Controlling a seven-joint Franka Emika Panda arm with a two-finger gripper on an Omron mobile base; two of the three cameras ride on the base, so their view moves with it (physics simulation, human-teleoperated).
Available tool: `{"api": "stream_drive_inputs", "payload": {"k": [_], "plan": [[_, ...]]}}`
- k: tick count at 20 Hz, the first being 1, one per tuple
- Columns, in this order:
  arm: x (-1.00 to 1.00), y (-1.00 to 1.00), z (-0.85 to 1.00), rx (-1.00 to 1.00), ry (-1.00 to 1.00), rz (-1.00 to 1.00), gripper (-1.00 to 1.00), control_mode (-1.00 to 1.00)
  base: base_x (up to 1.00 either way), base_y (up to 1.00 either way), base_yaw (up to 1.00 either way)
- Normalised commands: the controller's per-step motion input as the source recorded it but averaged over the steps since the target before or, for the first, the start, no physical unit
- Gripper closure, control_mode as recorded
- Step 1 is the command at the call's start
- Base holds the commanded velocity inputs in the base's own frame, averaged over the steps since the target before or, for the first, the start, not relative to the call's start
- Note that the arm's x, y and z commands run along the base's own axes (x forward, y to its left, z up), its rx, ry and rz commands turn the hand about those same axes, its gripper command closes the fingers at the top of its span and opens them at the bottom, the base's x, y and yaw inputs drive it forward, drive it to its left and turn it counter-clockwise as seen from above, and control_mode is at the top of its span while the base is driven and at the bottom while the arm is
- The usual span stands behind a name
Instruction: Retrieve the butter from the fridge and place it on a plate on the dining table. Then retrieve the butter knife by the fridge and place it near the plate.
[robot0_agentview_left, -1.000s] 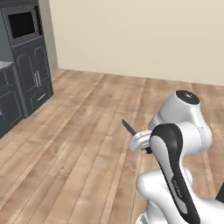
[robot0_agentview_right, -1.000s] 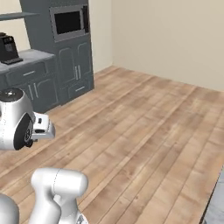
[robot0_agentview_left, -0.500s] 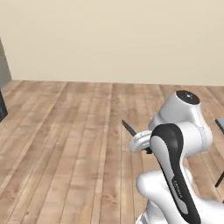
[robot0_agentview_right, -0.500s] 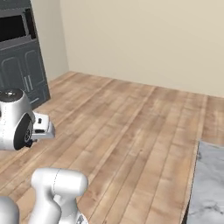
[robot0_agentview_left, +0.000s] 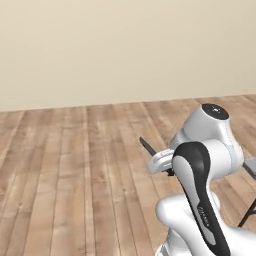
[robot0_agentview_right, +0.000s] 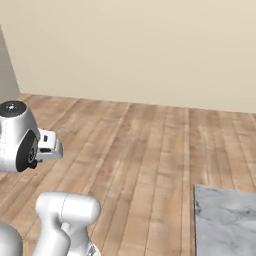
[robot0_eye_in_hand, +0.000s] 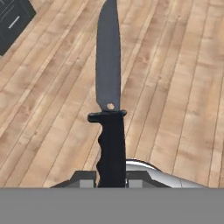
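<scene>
Nearest, in the hand view: the end effector (robot0_eye_in_hand: 111, 181) is clamped on the black ribbed handle of the slim dark butter knife (robot0_eye_in_hand: 108, 87). The knife runs straight out along the hand's axis, grey blade pointing away, the tip cut off by the top edge of that view. Handle sits square between the fingers; no visible tilt.

Left base view: the knife (robot0_agentview_left: 147, 146) pokes out past the white wrist block, blade aimed up and left over bare floor.

Change over the last second: the whole picture has swung in both base views. The dark grey cabinets and built-in oven that stood at the left a second ago are gone from the base views; plain beige wall (robot0_agentview_left: 125, 50) and wood plank floor (robot0_agentview_left: 75, 175) now lie ahead. That reads as the base turning, not as things moving. The arm's pose and the knife's place in the hand look unchanged across the turn.

Farther off, right base view: a corner of the long grey-veined marble tabletop (robot0_agentview_right: 225, 220) has come in at lower right, more of it than half a second ago.

Judgement: knife fetched, carry leg under way, base turning toward the dining table. Plate and butter not sighted yet; placement beside the plate remains.
</scene>
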Motion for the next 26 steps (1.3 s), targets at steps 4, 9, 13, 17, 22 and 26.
{"api": "stream_drive_inputs", "payload": {"k": [4, 9, 13, 17, 22, 26], "plan": [[0.00, 0.00, 0.00, 0.00, 0.00, 0.00, 1.00, 1.00, 1.00, 0.00, -0.45], [0.00, 0.00, 0.00, 0.00, 0.00, 0.00, 1.00, 1.00, 1.00, 0.08, -0.44], [0.00, 0.00, 0.00, 0.00, 0.00, 0.00, 1.00, 1.00, 1.00, 0.01, -0.45], [0.00, 0.00, 0.00, 0.00, 0.00, 0.00, 1.00, 1.00, 0.94, 0.00, -0.47], [0.00, 0.00, 0.00, 0.00, 0.00, 0.00, 1.00, 1.00, 0.89, 0.00, -0.49], [0.00, 0.00, 0.00, 0.00, 0.00, 0.00, 1.00, 1.00, 0.86, 0.00, -0.50]]}}
